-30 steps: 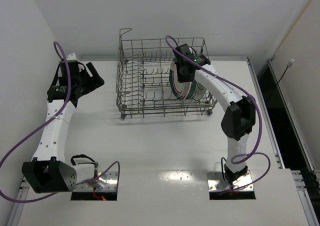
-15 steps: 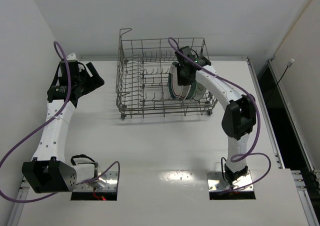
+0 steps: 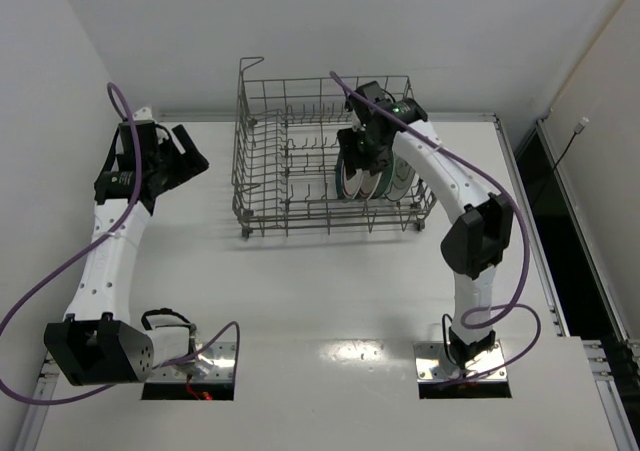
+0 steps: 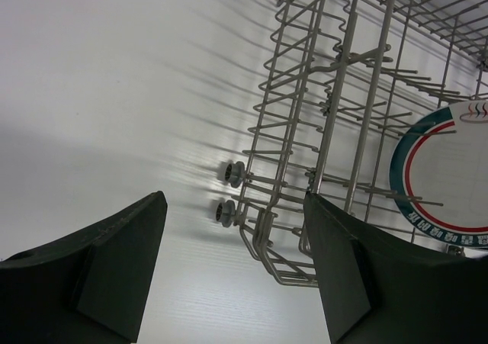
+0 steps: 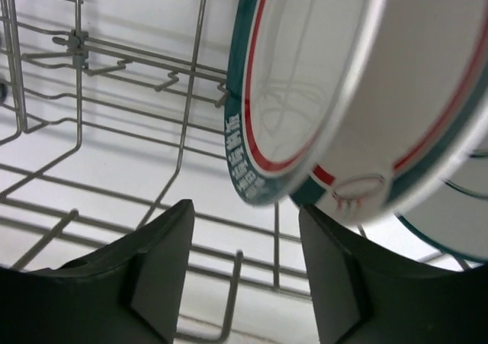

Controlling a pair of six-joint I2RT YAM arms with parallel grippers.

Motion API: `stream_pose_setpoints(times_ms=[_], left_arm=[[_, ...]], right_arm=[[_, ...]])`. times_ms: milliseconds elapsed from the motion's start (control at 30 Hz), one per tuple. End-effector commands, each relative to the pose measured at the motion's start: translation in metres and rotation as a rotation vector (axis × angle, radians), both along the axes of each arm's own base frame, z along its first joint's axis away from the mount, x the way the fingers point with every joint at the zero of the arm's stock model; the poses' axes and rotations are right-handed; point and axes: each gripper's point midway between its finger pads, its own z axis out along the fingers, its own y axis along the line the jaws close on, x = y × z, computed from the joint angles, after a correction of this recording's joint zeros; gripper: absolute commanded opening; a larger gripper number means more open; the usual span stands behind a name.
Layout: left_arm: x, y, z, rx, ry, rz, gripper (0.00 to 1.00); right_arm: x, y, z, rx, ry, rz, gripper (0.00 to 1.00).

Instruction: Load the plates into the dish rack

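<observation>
**Overhead view.** A white worktop (image 3: 300, 301) is shown, crossed near its front edge by a straight seam. It is enclosed by a plain white back wall (image 3: 330, 21), a left wall (image 3: 40, 121) and a right wall (image 3: 605, 81). A dark gap (image 3: 545, 201) is seen between the worktop and the right wall; a thin black cable (image 3: 566, 147) is led up from it to a small white plug (image 3: 582, 124). Two rectangular cut-outs (image 3: 170, 391) are set into the front edge. A metal rail (image 3: 610, 381) is visible at the right front corner.
</observation>
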Motion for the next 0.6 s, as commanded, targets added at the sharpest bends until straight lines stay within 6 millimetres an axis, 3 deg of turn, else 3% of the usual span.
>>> stream_pose_setpoints(times_ms=[0,133,167,200,233,267,367,400,433,500,567], left_arm=[[-0.003,0.006,0.008,0.007,-0.032,0.010,0.70],[-0.005,0.006,0.011,0.008,-0.041,0.010,0.71],[-0.005,0.008,0.007,0.013,-0.031,0.019,0.71],[-0.005,0.008,0.007,0.013,-0.031,0.019,0.71],[-0.007,0.010,0.001,0.018,-0.017,0.028,0.71],[-0.005,0.010,0.004,0.019,-0.029,0.028,0.71],[-0.004,0.012,-0.005,0.023,-0.007,0.037,0.74],[-0.004,0.012,-0.005,0.031,-0.007,0.032,0.74],[-0.005,0.014,-0.009,0.036,0.003,0.040,0.74],[-0.005,0.014,-0.009,0.036,0.003,0.040,0.74],[-0.004,0.016,-0.012,0.041,0.013,0.048,0.74]], right_arm=[[0.001,-0.013,0.046,-0.025,-0.080,0.009,0.55],[-0.001,-0.036,0.096,-0.040,-0.196,-0.027,0.67],[-0.006,-0.049,0.114,-0.023,-0.234,-0.050,0.77],[-0.008,-0.050,0.120,0.009,-0.247,-0.049,0.81],[-0.012,-0.047,0.117,0.101,-0.211,-0.029,0.96],[-0.017,-0.043,0.118,0.162,-0.196,-0.005,1.00],[-0.035,-0.032,0.118,0.350,-0.162,0.076,1.00],[-0.044,-0.028,0.101,0.375,-0.116,0.080,1.00],[-0.045,-0.033,0.117,0.416,-0.180,0.089,1.00],[-0.053,-0.038,0.108,0.433,-0.184,0.077,1.00],[-0.055,-0.048,0.120,0.455,-0.245,0.057,1.00]])
